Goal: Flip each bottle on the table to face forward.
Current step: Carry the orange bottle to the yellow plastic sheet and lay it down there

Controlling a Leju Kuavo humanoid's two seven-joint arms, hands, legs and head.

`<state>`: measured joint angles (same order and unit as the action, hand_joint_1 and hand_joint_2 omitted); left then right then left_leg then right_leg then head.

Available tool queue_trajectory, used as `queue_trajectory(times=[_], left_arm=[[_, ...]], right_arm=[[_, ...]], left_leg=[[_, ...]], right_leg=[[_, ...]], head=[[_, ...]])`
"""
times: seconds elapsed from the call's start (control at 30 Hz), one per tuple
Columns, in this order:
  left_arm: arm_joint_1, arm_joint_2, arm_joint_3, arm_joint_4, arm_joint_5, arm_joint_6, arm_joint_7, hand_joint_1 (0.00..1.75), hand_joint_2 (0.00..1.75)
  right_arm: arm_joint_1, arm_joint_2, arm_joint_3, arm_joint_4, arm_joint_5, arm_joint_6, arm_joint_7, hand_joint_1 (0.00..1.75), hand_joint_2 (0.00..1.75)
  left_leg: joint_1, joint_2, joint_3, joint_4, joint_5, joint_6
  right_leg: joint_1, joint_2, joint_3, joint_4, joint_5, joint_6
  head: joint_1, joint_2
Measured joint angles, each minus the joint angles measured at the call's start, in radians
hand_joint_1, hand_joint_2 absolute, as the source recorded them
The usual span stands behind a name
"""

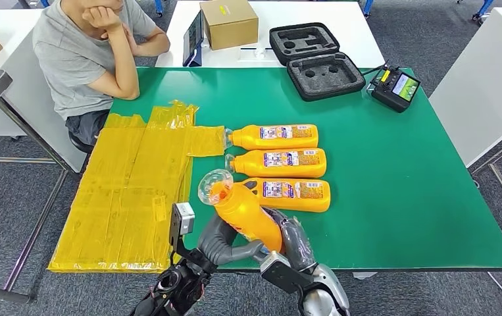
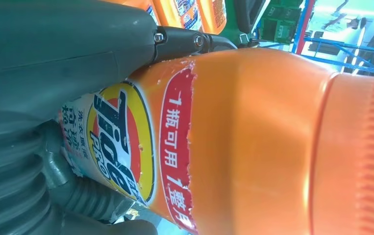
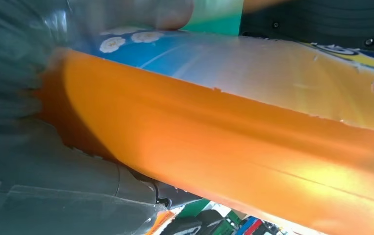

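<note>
The right hand grasps one orange bottle (image 1: 245,214) above the green table's (image 1: 399,197) near edge.
Left hand (image 1: 225,243) fingers are spread open and right hand (image 1: 294,240) fingers wrap it; three bottles (image 1: 277,162) lie just behind, yellow sheets (image 1: 129,197) left, person (image 1: 90,52) seated beyond.

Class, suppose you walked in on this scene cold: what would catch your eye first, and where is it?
First, the orange bottle lifted at the green table's near edge, gripped by the right hand. Next, three matching bottles lying in a row beyond it.
</note>
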<state>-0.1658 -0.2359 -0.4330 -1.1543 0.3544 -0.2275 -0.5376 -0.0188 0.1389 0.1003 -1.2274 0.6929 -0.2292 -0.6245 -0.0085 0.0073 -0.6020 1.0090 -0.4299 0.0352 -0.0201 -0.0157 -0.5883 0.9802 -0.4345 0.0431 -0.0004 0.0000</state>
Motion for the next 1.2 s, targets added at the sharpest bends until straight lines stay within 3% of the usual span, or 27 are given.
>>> queue_trajectory(times=[0.33, 0.37, 0.47, 0.6, 0.77, 0.83, 1.2], left_arm=[[0.003, 0.000, 0.015, 0.000, -0.027, 0.046, -0.013, 0.01, 1.75], [0.003, 0.000, 0.016, 0.000, -0.027, 0.047, -0.013, 0.28, 1.75], [0.004, 0.000, 0.017, 0.000, -0.035, 0.055, -0.016, 1.32, 1.75], [0.005, 0.000, 0.019, 0.001, -0.053, 0.074, -0.024, 1.66, 1.75], [0.007, 0.003, 0.021, 0.002, -0.059, 0.077, -0.025, 1.75, 1.75], [0.007, 0.003, 0.021, 0.003, -0.061, 0.079, -0.026, 1.75, 1.75], [0.008, 0.005, 0.026, 0.012, -0.076, 0.091, -0.030, 1.75, 1.75]], right_arm=[[-0.024, 0.011, 0.017, 0.035, 0.006, -0.002, 0.001, 1.54, 1.75], [-0.025, 0.012, 0.018, 0.037, 0.006, -0.002, 0.001, 1.51, 1.75], [-0.028, 0.014, 0.019, 0.045, 0.005, -0.002, 0.001, 1.34, 1.75], [-0.036, 0.014, 0.025, 0.063, 0.004, -0.004, 0.001, 0.93, 1.75], [-0.046, 0.017, 0.035, 0.089, 0.009, -0.020, 0.000, 0.22, 1.75], [-0.048, 0.019, 0.041, 0.103, 0.016, -0.027, 0.000, 0.02, 1.75], [-0.053, 0.024, 0.073, 0.179, 0.000, -0.088, -0.006, 0.00, 1.75]], left_leg=[[0.000, 0.000, 0.000, 0.000, 0.000, 0.000], [0.000, 0.000, 0.000, 0.000, 0.000, 0.000], [0.000, 0.000, 0.000, 0.000, 0.000, 0.000], [0.000, 0.000, 0.000, 0.000, 0.000, 0.000], [0.000, 0.000, 0.000, 0.000, 0.000, 0.000], [0.000, 0.000, 0.000, 0.000, 0.000, 0.000], [0.000, 0.000, 0.000, 0.000, 0.000, 0.000]], right_leg=[[0.000, 0.000, 0.000, 0.000, 0.000, 0.000], [0.000, 0.000, 0.000, 0.000, 0.000, 0.000], [0.000, 0.000, 0.000, 0.000, 0.000, 0.000], [0.000, 0.000, 0.000, 0.000, 0.000, 0.000], [0.000, 0.000, 0.000, 0.000, 0.000, 0.000], [0.000, 0.000, 0.000, 0.000, 0.000, 0.000], [0.000, 0.000, 0.000, 0.000, 0.000, 0.000]], head=[[0.000, 0.000], [0.000, 0.000], [0.000, 0.000], [0.000, 0.000], [0.000, 0.000], [0.000, 0.000], [0.000, 0.000]])
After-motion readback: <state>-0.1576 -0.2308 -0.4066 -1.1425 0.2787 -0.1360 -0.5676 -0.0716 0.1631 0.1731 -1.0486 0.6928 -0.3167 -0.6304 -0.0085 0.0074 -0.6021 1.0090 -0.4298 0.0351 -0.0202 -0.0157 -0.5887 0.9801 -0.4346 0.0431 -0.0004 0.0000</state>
